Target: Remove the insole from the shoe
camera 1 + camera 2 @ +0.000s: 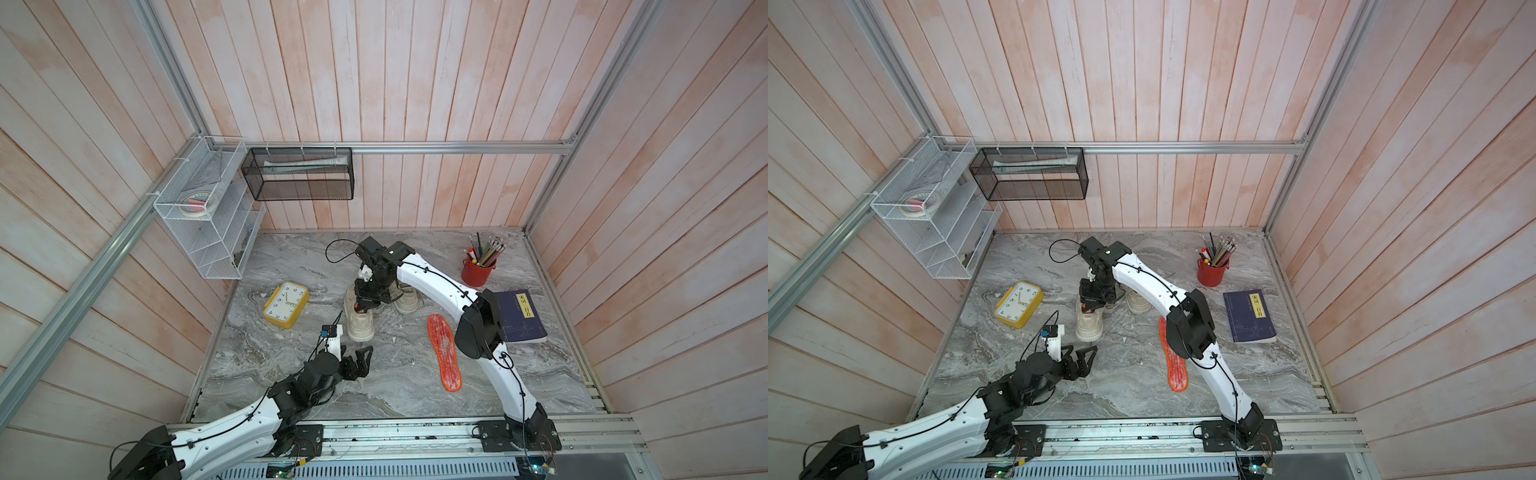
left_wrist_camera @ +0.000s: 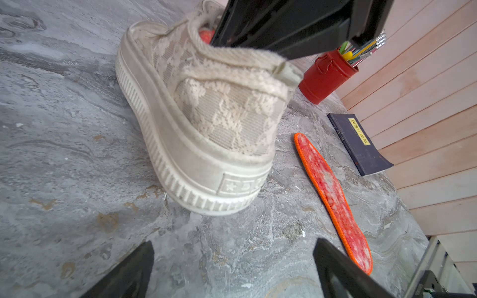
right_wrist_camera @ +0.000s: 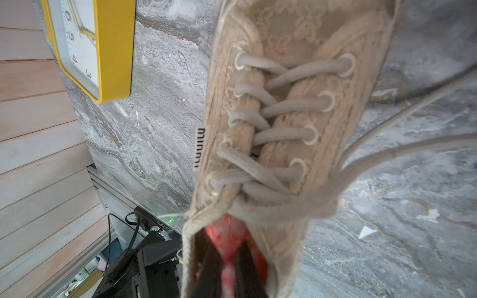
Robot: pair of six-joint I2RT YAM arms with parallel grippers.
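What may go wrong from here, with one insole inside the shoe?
1. The left hand is open and apart from the shoe, so the shoe may rise with the insole that the right hand pinches.
2. The loose laces may catch on that hand.

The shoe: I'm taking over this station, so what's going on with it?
The right tool reaches into the shoe and is shut on the red insole inside, which is not yet pulled out. The left tool is open near the heel, not touching it. A second insole lies loose on the table.
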